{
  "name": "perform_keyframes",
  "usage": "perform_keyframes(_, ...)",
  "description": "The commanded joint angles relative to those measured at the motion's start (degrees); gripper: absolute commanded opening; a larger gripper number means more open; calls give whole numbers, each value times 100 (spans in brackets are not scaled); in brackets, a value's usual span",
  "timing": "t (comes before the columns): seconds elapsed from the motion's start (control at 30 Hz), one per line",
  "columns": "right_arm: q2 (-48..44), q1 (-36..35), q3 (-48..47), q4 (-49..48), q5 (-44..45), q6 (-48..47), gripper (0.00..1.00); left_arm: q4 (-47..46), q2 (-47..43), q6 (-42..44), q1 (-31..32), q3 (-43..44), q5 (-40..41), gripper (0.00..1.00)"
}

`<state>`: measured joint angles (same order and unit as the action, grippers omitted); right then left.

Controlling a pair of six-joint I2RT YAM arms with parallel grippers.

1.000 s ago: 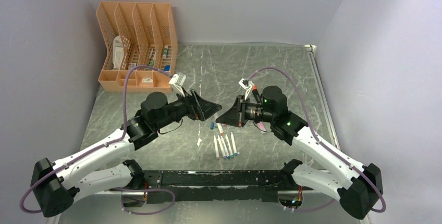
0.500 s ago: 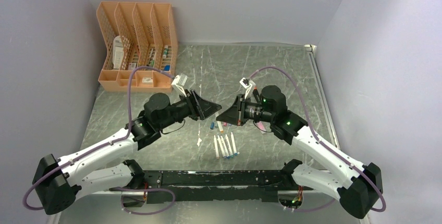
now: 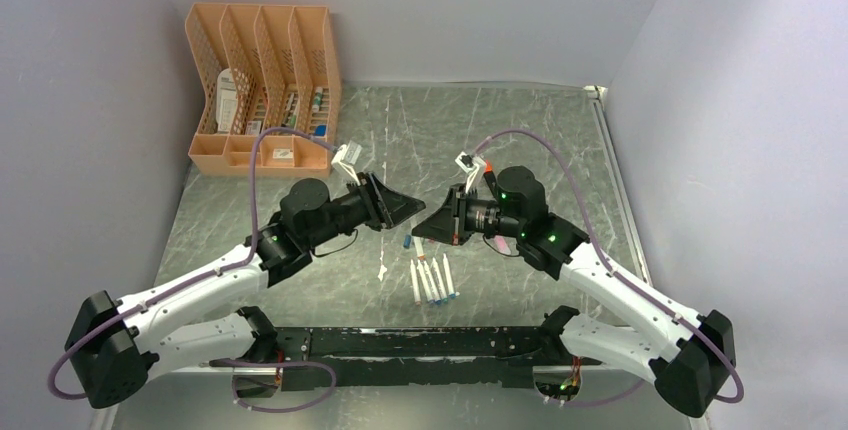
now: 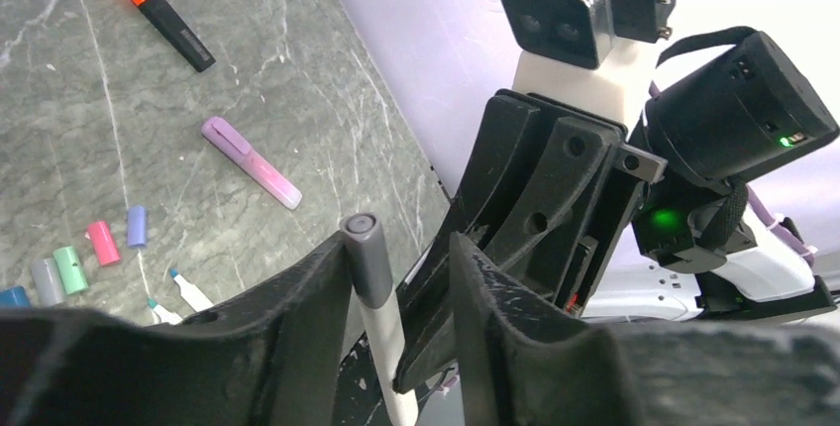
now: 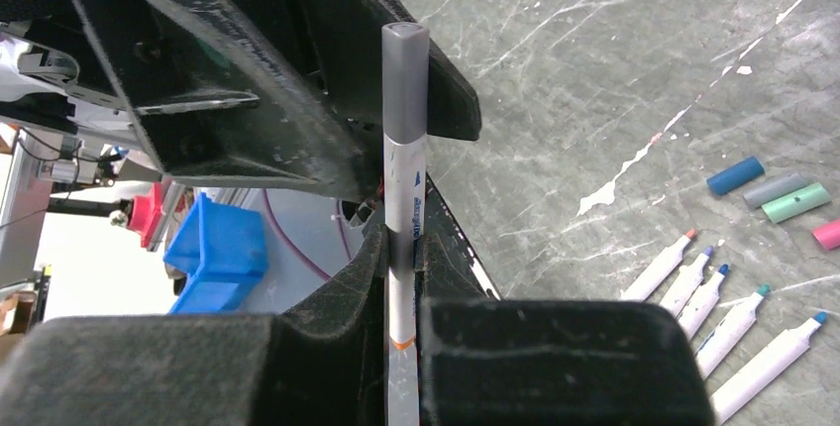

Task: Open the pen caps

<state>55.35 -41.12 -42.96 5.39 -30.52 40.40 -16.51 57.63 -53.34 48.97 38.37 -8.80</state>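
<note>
Grey cap [image 4: 362, 260] on the pen [image 5: 404, 188], raised over the worktop [image 5: 614, 69], not yet clamped.
Left tool [image 4: 396, 253] stands half spread around the cap, one finger touching it, the other just clear; right tool [image 5: 401, 248] is pressed together on the white barrel below. The cap looks light, stiff and smooth, probably slippery and held by friction: pinch its middle, clear of the seam, and pull straight along the pen. Loose caps [image 5: 773, 188] lie on the worktop beyond.
</note>
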Motion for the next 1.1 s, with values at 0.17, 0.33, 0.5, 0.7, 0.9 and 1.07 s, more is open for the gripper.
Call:
perform_keyframes(0.17,-108,-115,-195,292,205,-173,0,-505,196,-103,29,-13,-75,33)
perform_keyframes(0.33,-136,-130,-194,378,270,-208,0,-389,201,-67,31,8,-29,16)
perform_keyframes(0.5,-108,-124,-226,551,503,-225,9,-411,178,-102,22,-44,-17,10)
perform_keyframes(0.7,162,-132,-344,586,657,-244,30,-513,208,-139,21,-58,-67,9)
perform_keyframes(0.9,301,-140,-369,471,580,-252,12,-519,223,-128,18,-42,-73,10)
perform_keyframes(1.07,270,-154,-310,435,457,-251,0,-484,281,-104,23,1,-98,33)
